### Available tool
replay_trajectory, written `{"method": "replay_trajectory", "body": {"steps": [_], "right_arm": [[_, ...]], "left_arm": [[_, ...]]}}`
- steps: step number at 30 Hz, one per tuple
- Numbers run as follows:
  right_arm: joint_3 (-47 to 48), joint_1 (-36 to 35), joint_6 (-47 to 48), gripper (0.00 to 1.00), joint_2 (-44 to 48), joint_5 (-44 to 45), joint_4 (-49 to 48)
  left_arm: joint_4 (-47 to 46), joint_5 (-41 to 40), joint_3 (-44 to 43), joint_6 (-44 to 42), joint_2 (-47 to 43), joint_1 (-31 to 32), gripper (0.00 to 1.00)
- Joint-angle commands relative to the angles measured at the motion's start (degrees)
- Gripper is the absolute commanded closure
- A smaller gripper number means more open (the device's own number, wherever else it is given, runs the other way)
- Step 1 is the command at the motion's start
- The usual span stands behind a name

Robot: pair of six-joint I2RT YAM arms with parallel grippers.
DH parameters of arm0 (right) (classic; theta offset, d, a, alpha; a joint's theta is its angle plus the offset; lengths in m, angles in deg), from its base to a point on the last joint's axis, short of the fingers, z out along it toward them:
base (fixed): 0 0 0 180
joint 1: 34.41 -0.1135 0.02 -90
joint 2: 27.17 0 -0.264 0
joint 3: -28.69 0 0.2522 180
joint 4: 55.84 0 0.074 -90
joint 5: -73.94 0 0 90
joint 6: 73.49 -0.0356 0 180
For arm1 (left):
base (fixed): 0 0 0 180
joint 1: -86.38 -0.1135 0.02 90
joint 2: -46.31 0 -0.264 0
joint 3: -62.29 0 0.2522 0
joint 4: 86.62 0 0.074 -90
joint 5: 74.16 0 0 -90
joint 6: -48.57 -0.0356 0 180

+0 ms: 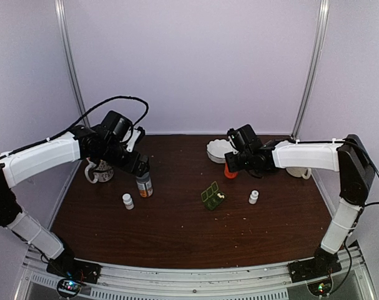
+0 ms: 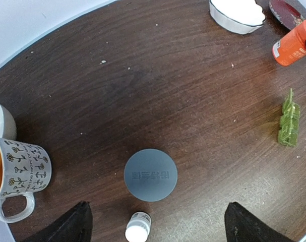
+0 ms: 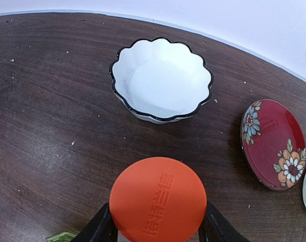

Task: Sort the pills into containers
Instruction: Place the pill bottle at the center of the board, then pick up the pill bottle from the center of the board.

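Orange bottle (image 3: 158, 194) clamped in right end effector (image 3: 157, 227); left end effector (image 2: 158, 212) wide apart over grey-capped bottle (image 2: 150, 175)

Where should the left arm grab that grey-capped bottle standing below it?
By the round grey cap, coming straight down from above. The bottle stands upright with its cap facing up, and the left gripper hangs open above it, spread wider than the cap.

Four bottles (image 1: 128, 200) (image 1: 254, 197) (image 1: 144, 186) (image 1: 229, 173), one pill box (image 1: 211, 195)
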State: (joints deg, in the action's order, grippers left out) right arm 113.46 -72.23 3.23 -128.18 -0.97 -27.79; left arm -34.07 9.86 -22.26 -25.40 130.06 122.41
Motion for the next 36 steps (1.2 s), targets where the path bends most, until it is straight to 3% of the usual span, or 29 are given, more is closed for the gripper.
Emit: {"method": "replay_trajectory", "body": {"steps": [1,7,9,24,32,36], "right_arm": [[-1.68,0.47,-0.17,0.43,-1.03,1.04,-4.04],[-2.97,0.47,0.12,0.07,1.74,1.66,-3.39],[-3.19,0.47,0.70,0.02,3.62,1.47,-2.57],[-9.83,-0.18,3.74,0.03,20.61,-9.48,-2.82],[-13.78,-0.58,4.48,0.04,25.43,-11.18,-6.45],[-13.53,-0.58,4.59,0.05,24.75,-11.54,-6.16]], "left_arm": [[-3.03,-0.94,0.67,-1.40,2.30,-0.44,0.05],[-2.89,-1.12,0.84,-1.56,4.62,-0.44,0.03],[-2.92,-0.95,1.19,-1.54,5.33,-0.44,0.02],[0.20,-5.54,-2.45,0.46,12.86,-0.44,0.10],[1.64,-5.45,-5.96,0.67,16.00,-0.44,0.30],[2.51,-5.26,-7.03,0.36,16.01,-0.44,0.46]]}}
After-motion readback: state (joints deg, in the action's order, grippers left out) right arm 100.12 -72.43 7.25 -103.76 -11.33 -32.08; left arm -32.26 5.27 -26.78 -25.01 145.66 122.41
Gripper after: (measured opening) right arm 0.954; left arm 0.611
